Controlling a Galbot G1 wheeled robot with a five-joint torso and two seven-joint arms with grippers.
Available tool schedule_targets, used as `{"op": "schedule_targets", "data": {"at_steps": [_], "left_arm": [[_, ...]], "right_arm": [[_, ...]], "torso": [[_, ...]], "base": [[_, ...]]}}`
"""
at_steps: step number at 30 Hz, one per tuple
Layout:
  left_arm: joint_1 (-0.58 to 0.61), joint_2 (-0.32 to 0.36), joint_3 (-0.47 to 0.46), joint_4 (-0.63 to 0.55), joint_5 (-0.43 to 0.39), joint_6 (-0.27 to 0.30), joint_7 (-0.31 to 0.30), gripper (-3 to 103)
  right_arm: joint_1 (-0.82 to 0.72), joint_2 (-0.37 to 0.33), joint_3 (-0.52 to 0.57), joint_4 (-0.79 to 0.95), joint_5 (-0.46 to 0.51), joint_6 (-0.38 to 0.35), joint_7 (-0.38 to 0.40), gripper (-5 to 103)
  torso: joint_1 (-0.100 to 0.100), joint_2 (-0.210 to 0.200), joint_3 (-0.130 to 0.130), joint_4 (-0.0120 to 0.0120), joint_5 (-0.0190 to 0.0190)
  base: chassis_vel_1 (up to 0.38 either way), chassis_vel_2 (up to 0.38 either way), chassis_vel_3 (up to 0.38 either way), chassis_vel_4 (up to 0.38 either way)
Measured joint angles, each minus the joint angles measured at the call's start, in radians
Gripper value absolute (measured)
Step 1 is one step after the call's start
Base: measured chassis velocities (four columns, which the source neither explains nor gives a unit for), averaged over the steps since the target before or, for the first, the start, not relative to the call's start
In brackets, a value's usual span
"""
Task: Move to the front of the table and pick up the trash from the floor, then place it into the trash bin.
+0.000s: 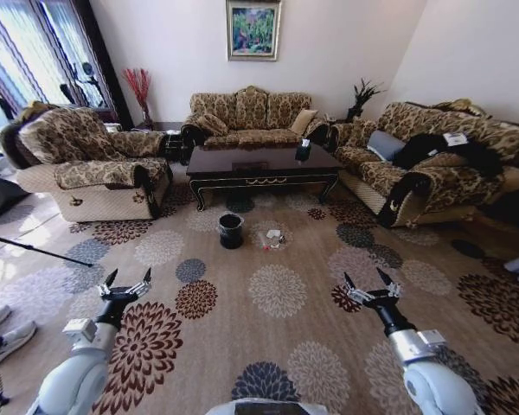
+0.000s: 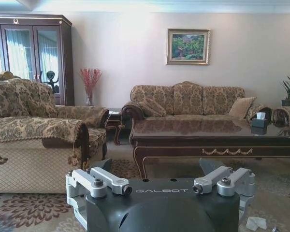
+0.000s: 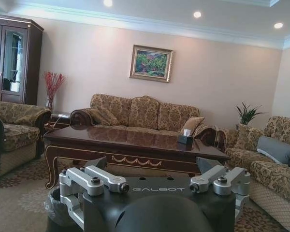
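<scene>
**A:** Left gripper (image 1: 127, 284) is up in front of us with its fingers spread wide, nothing in it. Right gripper (image 1: 369, 287) is the same, released and empty. Both hang over the flower-medallion carpet (image 1: 277, 290), well short of the coffee table (image 1: 261, 163).

**B:** Yep, we see that too. The trash (image 1: 273, 236) is on the carpet on our side of the coffee table: white crumpled bits and something tiny and red. The black trash bin (image 1: 231, 230) with its clear liner stands just beside that pile, also in front of the coffee table. A tissue box (image 1: 304, 150) sits on the coffee table.
</scene>
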Motion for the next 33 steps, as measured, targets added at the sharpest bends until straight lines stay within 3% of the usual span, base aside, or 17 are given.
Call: {"op": "schedule_targets", "data": {"at_steps": [6,33], "left_arm": [[-0.006,0.002,0.0,-0.003,0.001,0.004,-0.002,100],[-0.006,-0.02,0.018,0.027,0.037,0.002,0.001,100]], "right_arm": [[0.0,-0.004,0.0,0.004,0.002,-0.001,0.001,100],[-0.012,0.04,-0.017,0.014,-0.015,0.001,0.002,100]], "torso": [[-0.007,-0.014,-0.007,0.0001,0.0],[-0.077,-0.172,-0.095,0.0,-0.0001]], "base": [[0.0,0.0,0.0,0.0],[0.0,0.0,0.0,0.0]]}}
